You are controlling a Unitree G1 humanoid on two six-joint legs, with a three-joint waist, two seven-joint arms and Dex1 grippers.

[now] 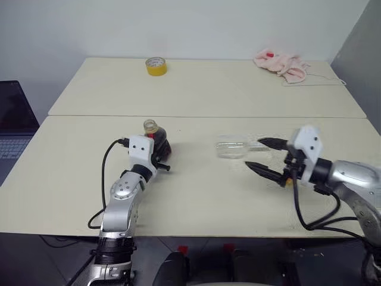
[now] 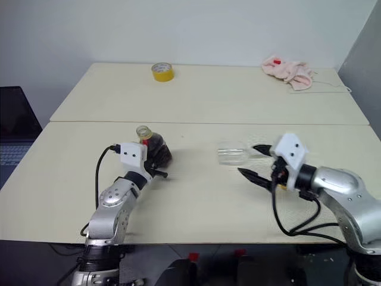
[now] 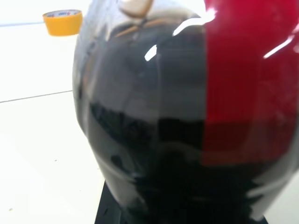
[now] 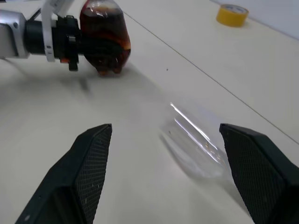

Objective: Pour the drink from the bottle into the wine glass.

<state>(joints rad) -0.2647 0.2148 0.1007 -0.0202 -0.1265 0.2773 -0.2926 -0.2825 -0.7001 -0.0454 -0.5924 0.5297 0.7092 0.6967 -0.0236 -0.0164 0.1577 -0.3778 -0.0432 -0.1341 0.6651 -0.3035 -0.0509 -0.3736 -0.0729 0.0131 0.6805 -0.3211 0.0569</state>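
The bottle [image 1: 157, 142] is held just over the middle left of the near table, tilted a little, with the dark drink [image 3: 154, 140] inside and a red label [image 3: 247, 70]. Its neck shows no cap. My left gripper [image 1: 159, 156] is shut on the bottle's body from the near side. The wine glass [image 1: 232, 148] lies on its side to the right of the bottle, its stem pointing toward my right gripper [image 1: 256, 153]. That gripper is open just beyond the stem end. In the right wrist view the glass bowl [image 4: 196, 144] lies ahead of the spread fingers [image 4: 88, 163].
A yellow tape roll [image 1: 156, 66] sits on the far table, and a pink cloth [image 1: 280, 64] lies at its back right. A seam [image 1: 208, 116] separates the two tables. A laptop [image 1: 12, 128] stands off the left edge.
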